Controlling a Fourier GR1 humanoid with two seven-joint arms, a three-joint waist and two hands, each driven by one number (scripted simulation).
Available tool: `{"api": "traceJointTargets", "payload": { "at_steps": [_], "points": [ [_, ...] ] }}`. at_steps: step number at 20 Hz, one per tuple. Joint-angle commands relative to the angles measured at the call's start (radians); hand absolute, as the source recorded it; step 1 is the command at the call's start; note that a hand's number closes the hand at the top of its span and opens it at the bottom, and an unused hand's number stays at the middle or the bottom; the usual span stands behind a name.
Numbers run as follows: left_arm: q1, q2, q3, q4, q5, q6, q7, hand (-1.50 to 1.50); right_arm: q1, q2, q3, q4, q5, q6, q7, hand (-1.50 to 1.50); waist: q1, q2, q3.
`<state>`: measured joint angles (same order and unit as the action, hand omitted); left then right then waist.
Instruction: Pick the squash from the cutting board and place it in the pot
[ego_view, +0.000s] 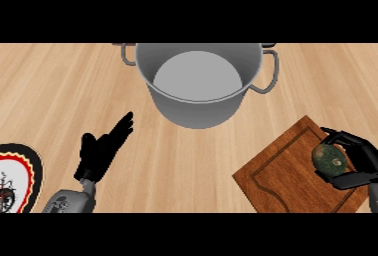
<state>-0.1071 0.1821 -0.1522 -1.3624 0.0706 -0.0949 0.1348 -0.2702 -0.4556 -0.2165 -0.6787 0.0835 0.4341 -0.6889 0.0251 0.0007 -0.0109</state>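
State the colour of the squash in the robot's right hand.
The squash is dark, mottled green, seen best in the head view.

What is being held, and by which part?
The right hand curls round the squash over the cutting board: fingers at its far end, thumb at its near end. The left hand is open, holding nothing.

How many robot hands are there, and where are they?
2. The left hand is open over the counter at the lower left, beside a plate. The right hand is at the right edge, curled round the squash at the cutting board.
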Motion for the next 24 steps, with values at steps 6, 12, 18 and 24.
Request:
{"api": "traceJointTargets", "payload": {
  "at_steps": [6, 12, 18, 24],
  "points": [
    [0.004, -0.035, -0.015, -0.007, -0.021, 0.021, 0.006, 0.00, -0.305, 0.026, 0.061, 0.241, 0.116, -0.047, -0.147, 1.50, 0.019, 0.013, 0.015],
    [0.007, 0.001, 0.034, -0.012, 0.000, -0.019, 0.030, 0.00, -0.353, 0.004, 0.079, 0.212, 0.149, -0.097, -0.146, 1.50, -0.013, 0.002, 0.012],
    [0.024, 0.000, 0.043, -0.013, -0.006, -0.029, 0.008, 0.00, -0.407, -0.005, 0.097, 0.110, 0.185, -0.197, -0.092, 1.50, -0.021, -0.002, 0.011],
    [-0.004, -0.025, 0.046, 0.002, -0.017, -0.020, 0.026, 0.00, -0.478, 0.061, 0.121, -0.026, 0.217, -0.313, 0.081, 1.50, -0.025, -0.003, 0.010]
  ]
}}
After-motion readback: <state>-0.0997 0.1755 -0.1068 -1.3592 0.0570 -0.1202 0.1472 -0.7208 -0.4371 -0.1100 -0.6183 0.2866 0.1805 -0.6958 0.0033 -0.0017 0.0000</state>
